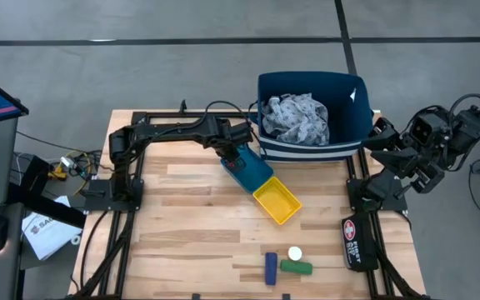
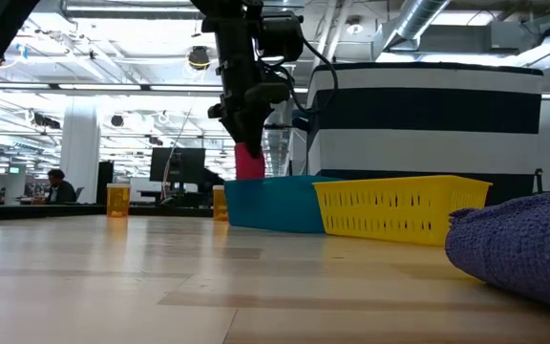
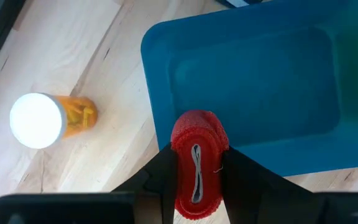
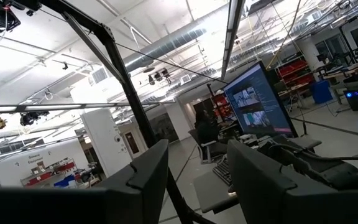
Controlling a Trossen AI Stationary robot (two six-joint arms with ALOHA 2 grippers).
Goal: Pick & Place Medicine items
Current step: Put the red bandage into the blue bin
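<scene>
While left claw [image 3: 196, 163] grips red cloth roll, orange bottle [image 3: 50, 119] beside blue tray [image 3: 247, 87].

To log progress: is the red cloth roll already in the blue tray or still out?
Out: the left gripper holds the red cloth roll at the blue tray's edge, above it.

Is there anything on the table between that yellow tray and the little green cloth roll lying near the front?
Mostly bare wood. In the high view, nothing lies between the yellow tray and the green cloth roll, except a white-capped bottle right beside the green roll.
</scene>
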